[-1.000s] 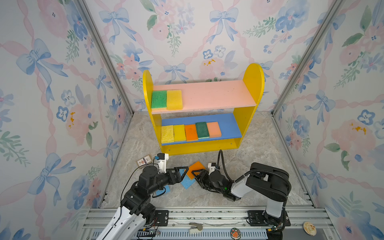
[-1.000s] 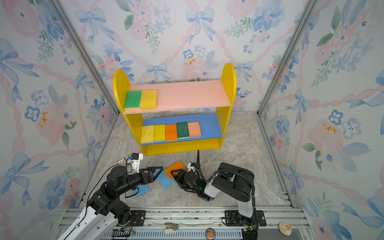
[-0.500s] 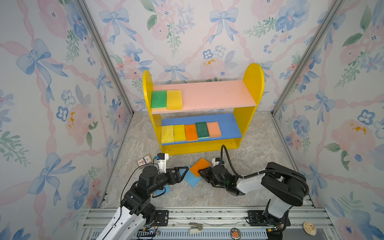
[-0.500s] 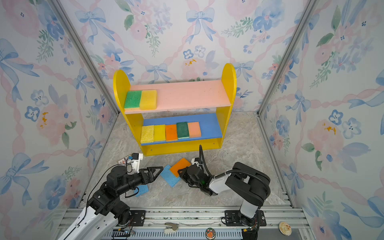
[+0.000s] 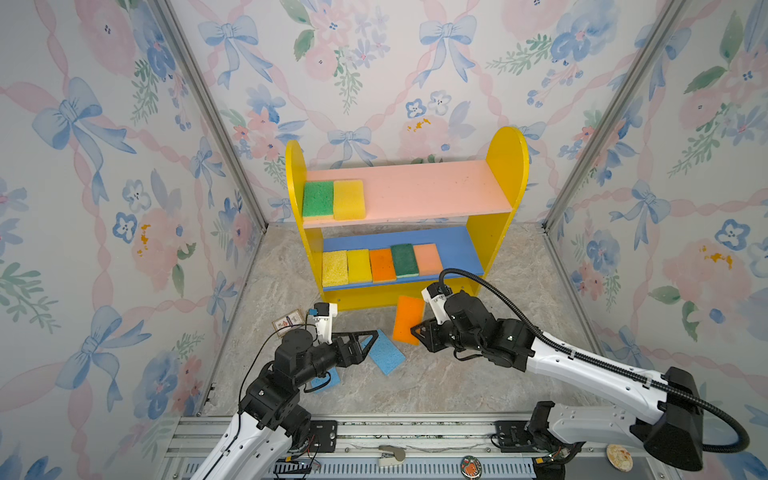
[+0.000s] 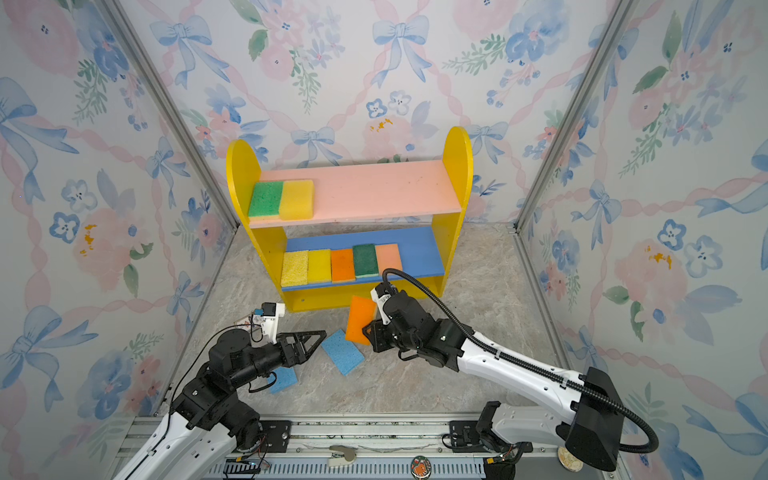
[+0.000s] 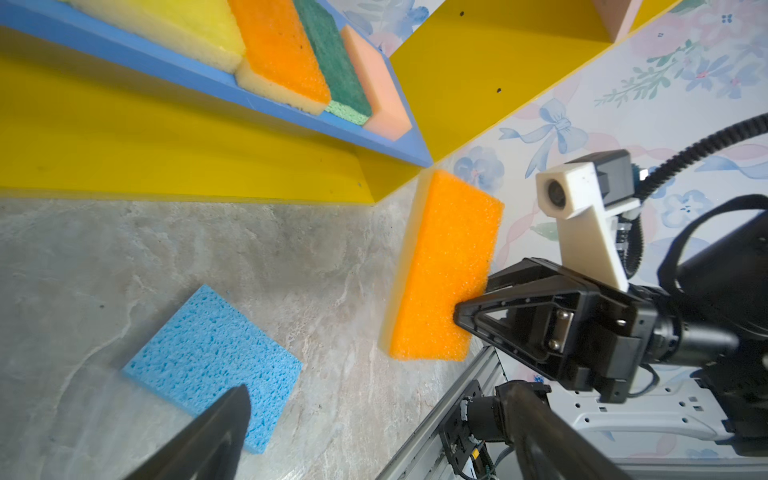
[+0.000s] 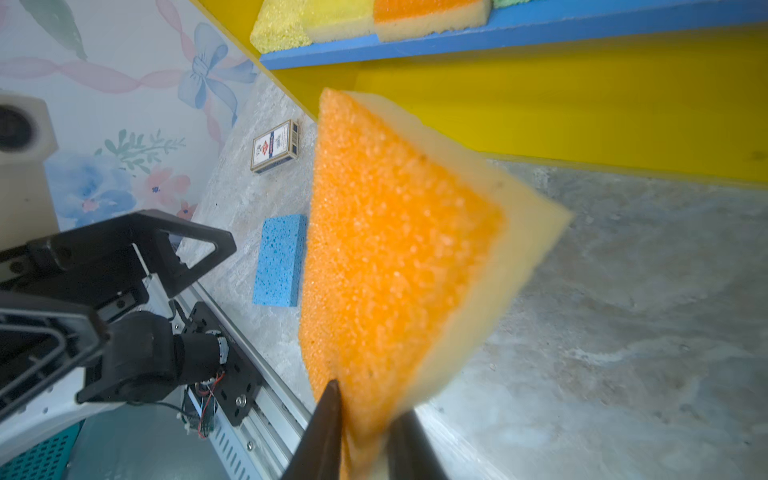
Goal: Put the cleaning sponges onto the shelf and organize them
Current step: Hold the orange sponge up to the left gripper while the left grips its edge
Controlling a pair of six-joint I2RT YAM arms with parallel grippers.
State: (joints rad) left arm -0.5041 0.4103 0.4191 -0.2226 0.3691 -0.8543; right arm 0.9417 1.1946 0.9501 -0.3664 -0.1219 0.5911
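Observation:
My right gripper (image 5: 419, 330) (image 8: 365, 403) is shut on one end of an orange sponge (image 5: 408, 318) (image 8: 395, 249) and holds it tilted above the floor, just in front of the shelf (image 5: 505, 166). A light blue sponge (image 5: 384, 351) (image 7: 212, 357) lies flat on the floor beside my left gripper (image 5: 368, 338) (image 7: 378, 395), which is open with nothing in it. A second blue sponge (image 5: 326, 380) lies partly under the left arm. The pink upper board (image 5: 415, 187) carries a green and a yellow sponge at its left end. Several sponges line the blue lower board (image 5: 457, 249).
A small printed card box (image 5: 286, 321) (image 8: 275, 146) lies on the floor left of the shelf's foot. The metal rail (image 5: 415, 432) runs along the front edge. Floral walls close in on three sides.
The right gripper has shut on the orange sponge, lifted it off the floor and carried it back toward the shelf. The left arm has stayed still and open.

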